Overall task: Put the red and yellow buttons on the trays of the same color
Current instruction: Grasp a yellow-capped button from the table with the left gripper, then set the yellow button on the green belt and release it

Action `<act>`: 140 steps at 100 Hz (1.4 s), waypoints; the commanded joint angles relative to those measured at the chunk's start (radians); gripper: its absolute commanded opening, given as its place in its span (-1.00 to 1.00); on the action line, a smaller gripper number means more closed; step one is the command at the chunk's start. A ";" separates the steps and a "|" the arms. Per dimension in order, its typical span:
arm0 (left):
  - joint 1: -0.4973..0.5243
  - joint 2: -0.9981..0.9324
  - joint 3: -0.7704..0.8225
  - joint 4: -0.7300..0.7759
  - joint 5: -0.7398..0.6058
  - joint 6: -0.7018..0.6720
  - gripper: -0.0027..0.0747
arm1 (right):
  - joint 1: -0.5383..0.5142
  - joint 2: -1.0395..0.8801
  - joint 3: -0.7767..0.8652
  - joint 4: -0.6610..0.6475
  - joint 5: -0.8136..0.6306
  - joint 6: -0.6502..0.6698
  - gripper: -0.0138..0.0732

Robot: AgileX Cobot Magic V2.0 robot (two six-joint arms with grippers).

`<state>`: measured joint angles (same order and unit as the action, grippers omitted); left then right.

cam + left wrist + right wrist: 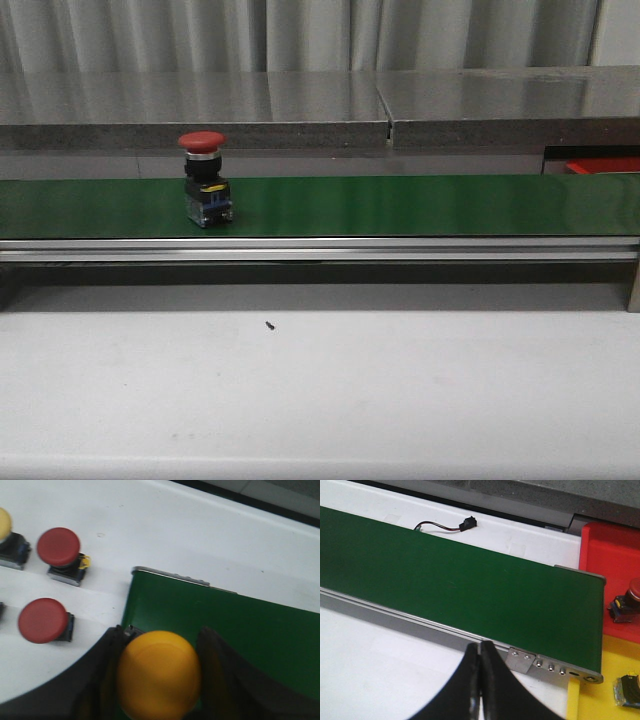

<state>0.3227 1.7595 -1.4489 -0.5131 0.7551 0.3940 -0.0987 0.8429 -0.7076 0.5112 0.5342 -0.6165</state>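
- Done so far: red tray [612, 550] has at least 1 red button [627, 602] on it; yellow tray [610, 700] holds 1 button body, cap color not visible.
- In progress: 1 red-capped button [204, 180] upright on green belt [420, 205]; left gripper [159, 677] clamps yellow button [159, 672] over belt's end.
- Left: 2 red [58, 546] + 1 pale yellow on white table.
- Right gripper [480, 680]: fingers together, empty.
- Caps: smooth, glossy mushroom domes; belt matte, metal-railed.
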 commanded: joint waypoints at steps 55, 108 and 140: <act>-0.151 0.032 -0.022 -0.018 -0.026 0.006 0.81 | -0.001 -0.002 -0.027 0.024 -0.056 -0.011 -0.84; -0.182 -0.314 0.031 -0.014 -0.002 0.088 0.77 | -0.001 -0.002 -0.027 0.024 -0.056 -0.011 -0.84; -0.317 -0.683 0.429 -0.020 -0.197 0.113 0.70 | -0.001 -0.002 -0.027 0.024 -0.056 -0.011 -0.84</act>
<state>0.0494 1.1815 -1.0961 -0.5013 0.6594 0.5016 -0.0987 0.8429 -0.7076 0.5115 0.5342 -0.6165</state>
